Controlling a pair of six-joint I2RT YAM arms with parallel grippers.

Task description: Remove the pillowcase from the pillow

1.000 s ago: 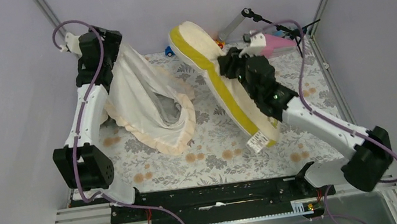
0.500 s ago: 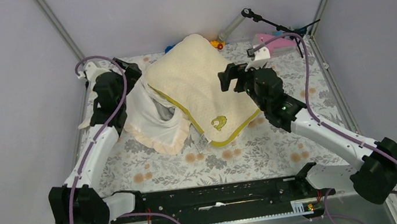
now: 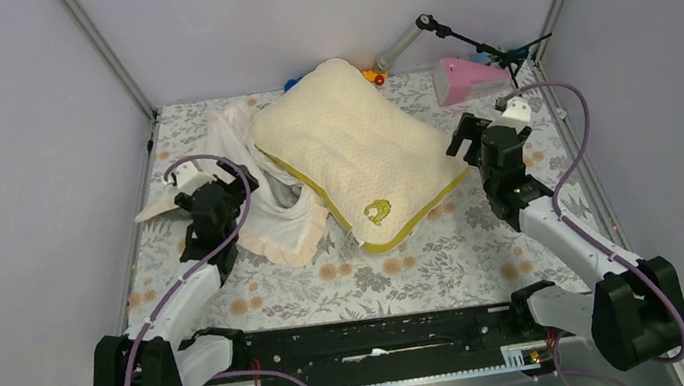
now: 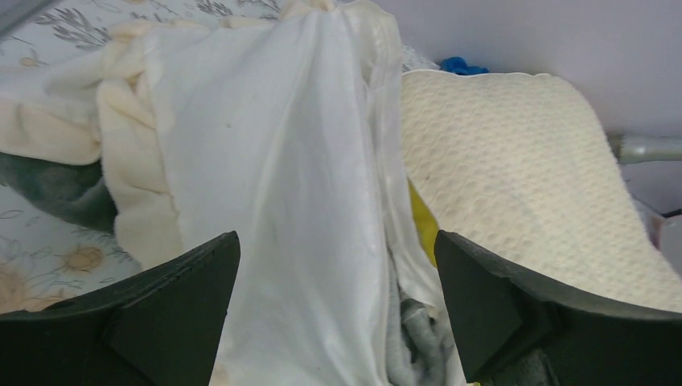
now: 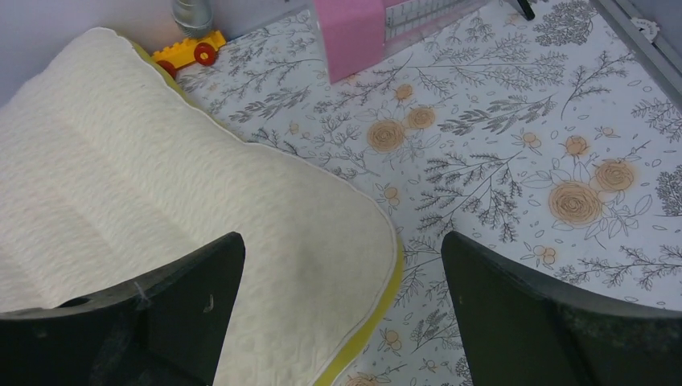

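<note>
Lying crumpled on the counter (image 3: 409, 269), the pillowcase (image 3: 270, 213) is off the pillow (image 3: 357, 145) and bunched against its left edge; whether any cloth runs beneath is hidden. The left fingers (image 4: 173, 314) stand apart over the cloth, gripping nothing. The right fingers (image 5: 555, 322) are spread wide beside the pillow's right corner.

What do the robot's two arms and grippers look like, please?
Both the left arm and right arm have white link covers, bulky black joints and a purple cable looping alongside. The left gripper and right gripper are black, with broad, matte, wedge-shaped fingers.
</note>
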